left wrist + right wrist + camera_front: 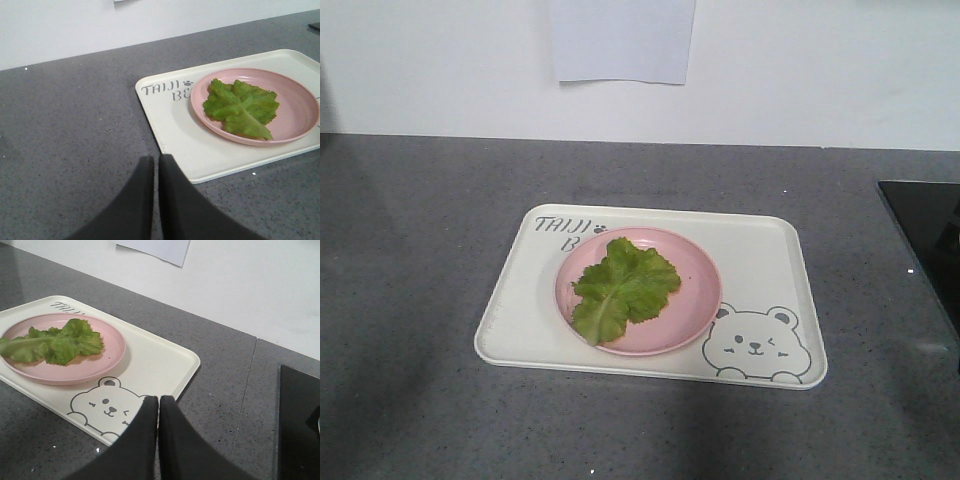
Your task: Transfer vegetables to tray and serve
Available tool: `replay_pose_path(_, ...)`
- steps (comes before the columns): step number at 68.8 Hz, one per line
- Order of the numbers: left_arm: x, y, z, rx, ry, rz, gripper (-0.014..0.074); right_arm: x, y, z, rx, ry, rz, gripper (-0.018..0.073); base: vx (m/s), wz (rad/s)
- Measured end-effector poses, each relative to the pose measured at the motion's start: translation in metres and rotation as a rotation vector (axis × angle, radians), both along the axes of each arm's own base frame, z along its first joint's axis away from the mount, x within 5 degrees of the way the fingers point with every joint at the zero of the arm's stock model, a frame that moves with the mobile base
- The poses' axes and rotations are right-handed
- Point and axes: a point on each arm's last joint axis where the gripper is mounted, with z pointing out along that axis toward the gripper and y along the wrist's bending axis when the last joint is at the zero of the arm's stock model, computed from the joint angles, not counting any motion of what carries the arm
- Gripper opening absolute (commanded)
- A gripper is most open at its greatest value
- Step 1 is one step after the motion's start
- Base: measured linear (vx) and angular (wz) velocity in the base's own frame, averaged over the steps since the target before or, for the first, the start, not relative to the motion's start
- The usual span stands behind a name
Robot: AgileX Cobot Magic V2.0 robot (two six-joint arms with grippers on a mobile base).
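Observation:
The vegetables, one frilly green lettuce leaf (623,286) (242,105) (55,342), lie flat on a round pink plate (692,310) (297,107) (112,347). That plate stands on the cream tray (760,260) (175,125) (160,362) with the grey bear drawing. My left gripper (156,159) is shut and empty, hovering by the tray's near left corner. My right gripper (159,399) is shut and empty, above the tray's near right corner beside the bear. Neither gripper shows in the front view.
The tray rests on a dark grey speckled counter (410,250) against a white wall. A sheet of paper (623,40) hangs on the wall. A black glossy panel (930,235) (300,425) lies at the counter's right side.

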Motion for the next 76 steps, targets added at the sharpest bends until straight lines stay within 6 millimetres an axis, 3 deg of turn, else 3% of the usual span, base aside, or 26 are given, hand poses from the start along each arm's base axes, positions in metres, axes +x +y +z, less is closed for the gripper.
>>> replay_pose_path(10,-0.001,0.005,-0.020,-0.008,-0.095,0.046,-0.0006,0.000,0.000,0.000,0.000,0.001,0.000,-0.0006,0.00,0.00)
replay_pose_path(31,-0.023,0.019,-0.094,-0.100,-0.281,0.158,-0.0006,0.000,0.000,0.000,-0.001,0.004,0.001,-0.0006,0.00,0.00)
replay_pose_path(43,-0.035,0.024,-0.091,-0.139,-0.368,0.204,-0.0006,0.000,0.000,0.000,-0.001,0.004,0.001,-0.0006,0.00,0.00)
replay_pose_path(76,-0.036,0.025,-0.102,-0.113,-0.257,0.228,-0.0006,0.000,0.000,-0.001,-0.001,0.011,0.004,-0.0006,0.00,0.00)
